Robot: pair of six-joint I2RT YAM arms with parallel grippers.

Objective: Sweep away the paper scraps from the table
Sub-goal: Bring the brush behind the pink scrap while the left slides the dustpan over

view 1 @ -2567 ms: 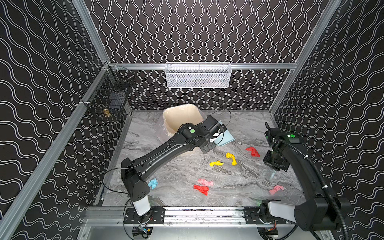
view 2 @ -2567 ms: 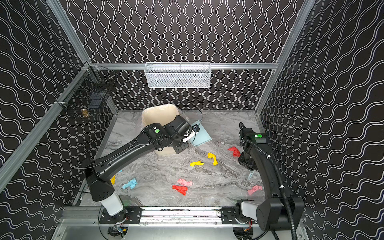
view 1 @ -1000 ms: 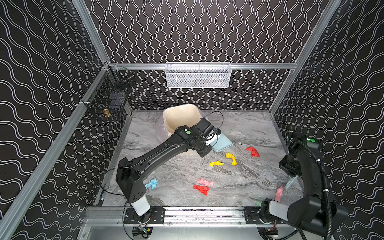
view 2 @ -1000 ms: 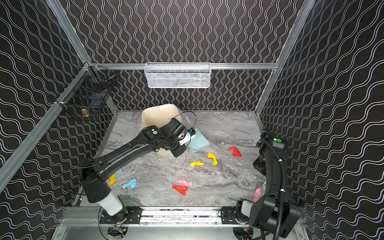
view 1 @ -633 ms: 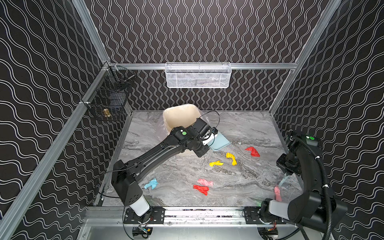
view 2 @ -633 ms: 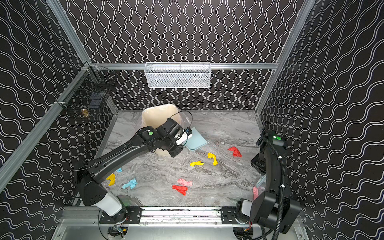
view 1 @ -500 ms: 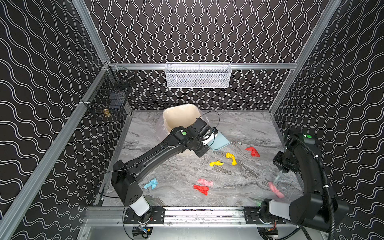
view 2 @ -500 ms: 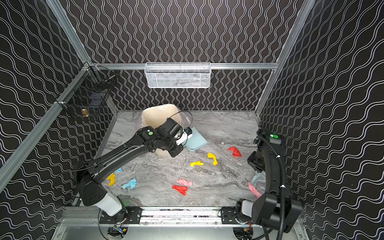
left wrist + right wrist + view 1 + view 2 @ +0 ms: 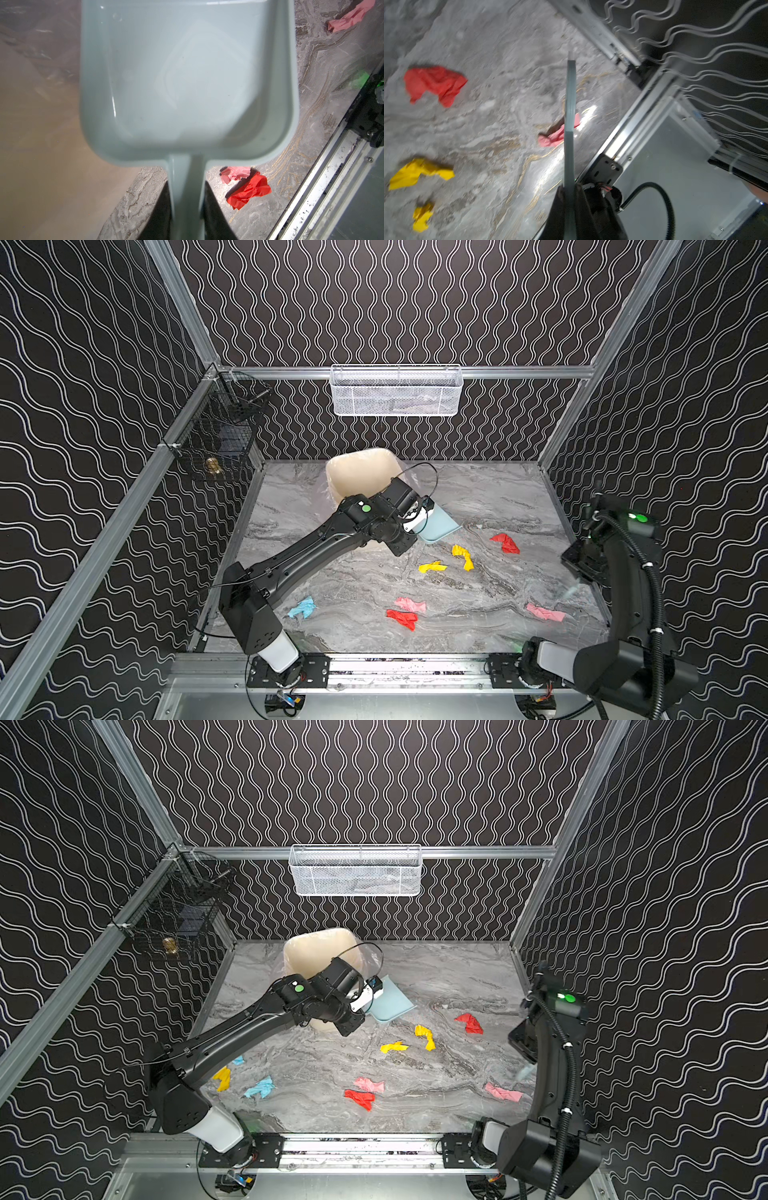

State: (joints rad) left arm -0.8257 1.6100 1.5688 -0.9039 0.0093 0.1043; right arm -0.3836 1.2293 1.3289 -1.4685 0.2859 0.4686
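Note:
Several paper scraps lie on the marble table (image 9: 478,497): red (image 9: 505,542), two yellow (image 9: 463,556) (image 9: 432,567), pink (image 9: 411,605) beside red (image 9: 402,618), pink (image 9: 545,612) at the front right, light blue (image 9: 302,608), and yellow (image 9: 222,1078) by the left arm. My left gripper (image 9: 415,518) (image 9: 186,199) is shut on the handle of the pale blue dustpan (image 9: 438,526) (image 9: 187,83), held above the table next to the bin. My right gripper (image 9: 582,568) (image 9: 569,193) is shut on the pale blue hand brush (image 9: 569,116), whose blurred end (image 9: 570,592) hangs just beside the front-right pink scrap (image 9: 556,135).
A cream bin (image 9: 361,472) with a plastic liner stands at the back, partly under the left arm. A white mesh basket (image 9: 397,391) hangs on the back wall and a black wire basket (image 9: 220,439) on the left wall. Aluminium rails (image 9: 395,664) edge the table.
The right gripper with the brush has moved a little toward the right wall, away from the pink scrap, which shifted slightly. The left arm with the dustpan has barely moved.

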